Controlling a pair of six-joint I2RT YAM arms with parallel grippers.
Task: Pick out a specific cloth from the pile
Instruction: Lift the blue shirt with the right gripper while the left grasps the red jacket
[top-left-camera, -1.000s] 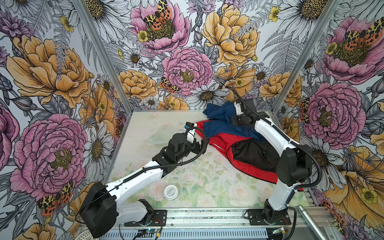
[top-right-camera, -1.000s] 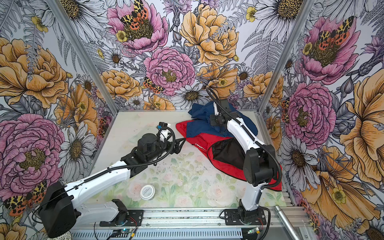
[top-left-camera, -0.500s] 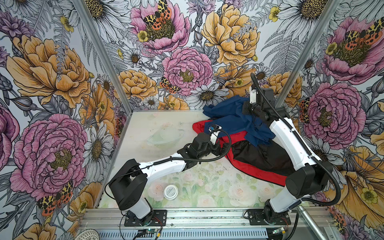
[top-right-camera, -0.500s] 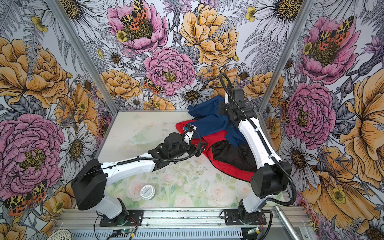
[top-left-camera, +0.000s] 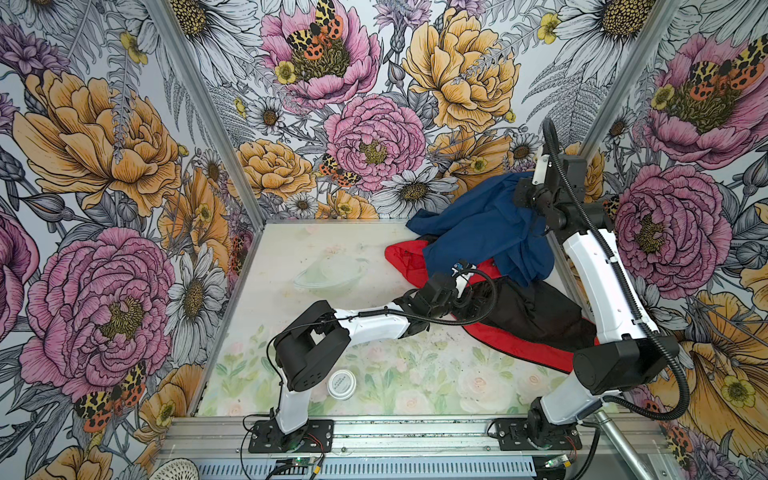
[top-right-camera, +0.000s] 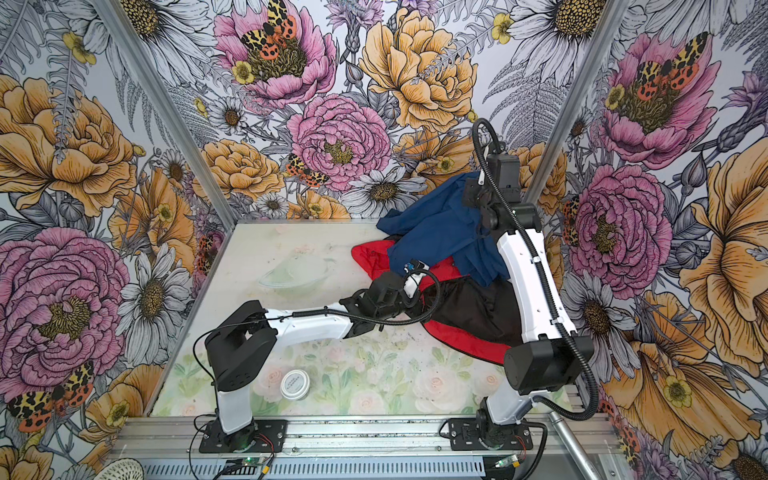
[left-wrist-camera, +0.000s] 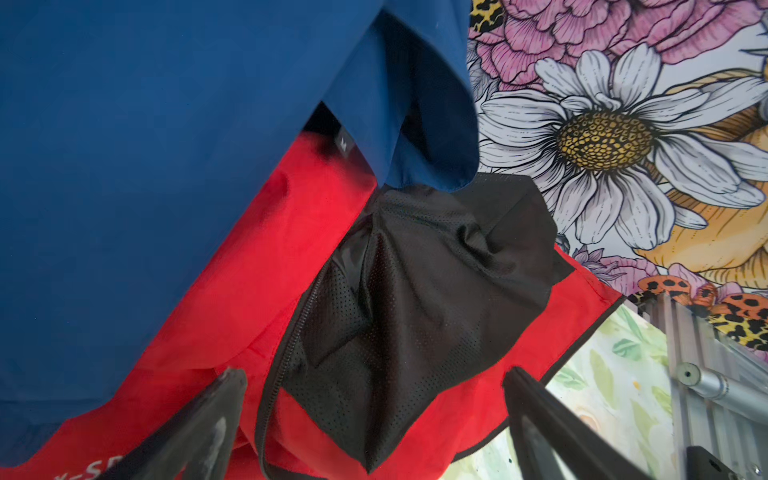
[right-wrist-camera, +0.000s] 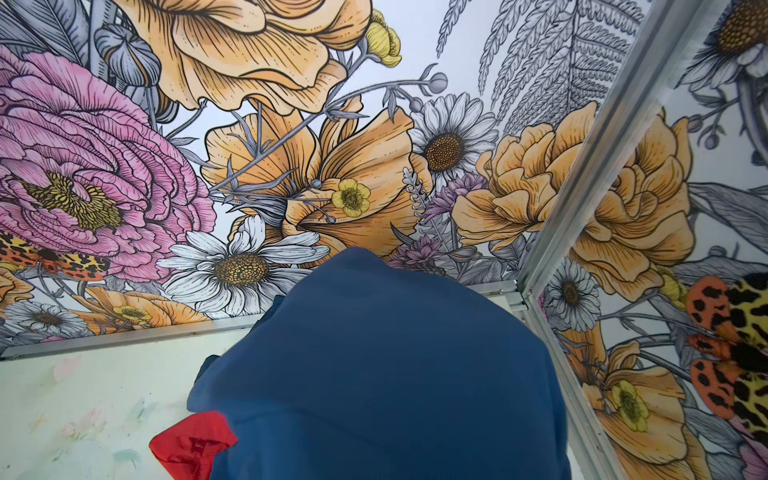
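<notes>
Navy garment (top-left-camera: 478, 232) hangs raised, draping onto the flat red garment (top-left-camera: 405, 262), whose black lining faces up.

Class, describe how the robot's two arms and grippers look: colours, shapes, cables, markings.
Both the left arm and right arm have smooth white link shells and blocky black joint housings. A black ribbed cable hose loops along each. The left gripper has black tapered fingers. The right gripper is hidden.

navy garment (top-left-camera: 478, 232): 1 | red garment (top-left-camera: 405, 259): 1 | white tin (top-left-camera: 341, 384): 1
</notes>
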